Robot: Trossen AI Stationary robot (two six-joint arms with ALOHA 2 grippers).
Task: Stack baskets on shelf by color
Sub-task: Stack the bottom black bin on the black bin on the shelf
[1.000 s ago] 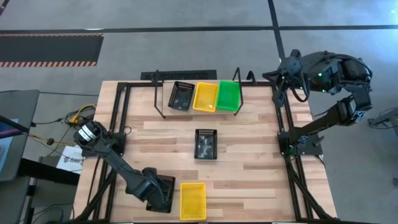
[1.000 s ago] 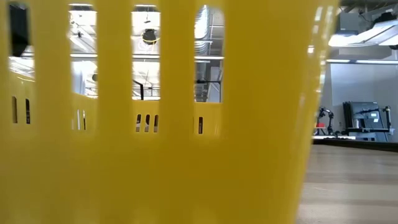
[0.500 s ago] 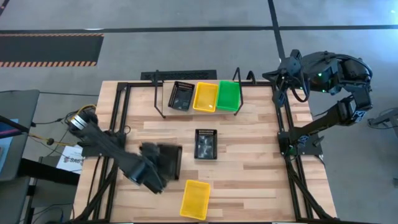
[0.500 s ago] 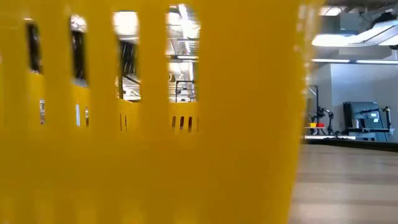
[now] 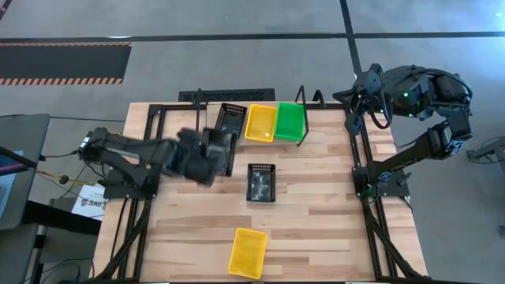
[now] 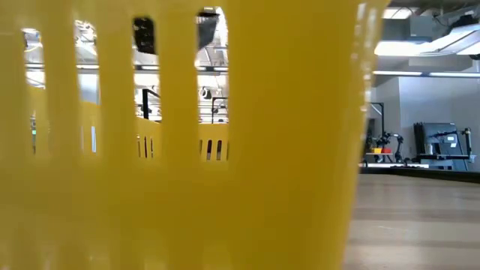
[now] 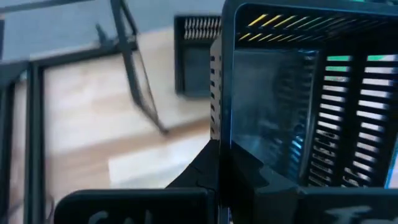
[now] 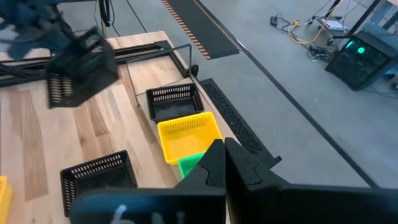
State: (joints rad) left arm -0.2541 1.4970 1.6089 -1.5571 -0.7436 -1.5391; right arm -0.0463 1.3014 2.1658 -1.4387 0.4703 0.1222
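Note:
My left gripper (image 5: 210, 151) is shut on a black basket (image 5: 221, 148) and holds it in the air just in front of the shelf's left end. On the shelf a black basket (image 5: 231, 120), a yellow one (image 5: 260, 123) and a green one (image 5: 289, 120) stand side by side on their bottoms. Another black basket (image 5: 261, 182) rests at mid-table, and a yellow basket (image 5: 247, 252) lies skewed near the front edge, filling the low view (image 6: 187, 165). My right gripper (image 8: 222, 154) is shut and hangs high beyond the table's far right corner. My left gripper pinches one wall of the black basket at its rim (image 7: 219, 134) between its two fingers. The fingers come from the table's left, slanting downward. The basket is lifted clear of the table and tipped onto its side, its slotted walls (image 7: 336, 124) ahead of the fingers.
The shelf's looped wire uprights (image 5: 302, 118) stand at both its ends. Black frame rails (image 5: 150, 158) run along the table's left and right sides. Bare wood lies between the shelf and the mid-table basket.
My left gripper has swung up from the near left corner toward the far edge and the shelf, turning as it went, with the black basket lifted clear and tipped. The yellow basket near the front edge has turned slightly askew.

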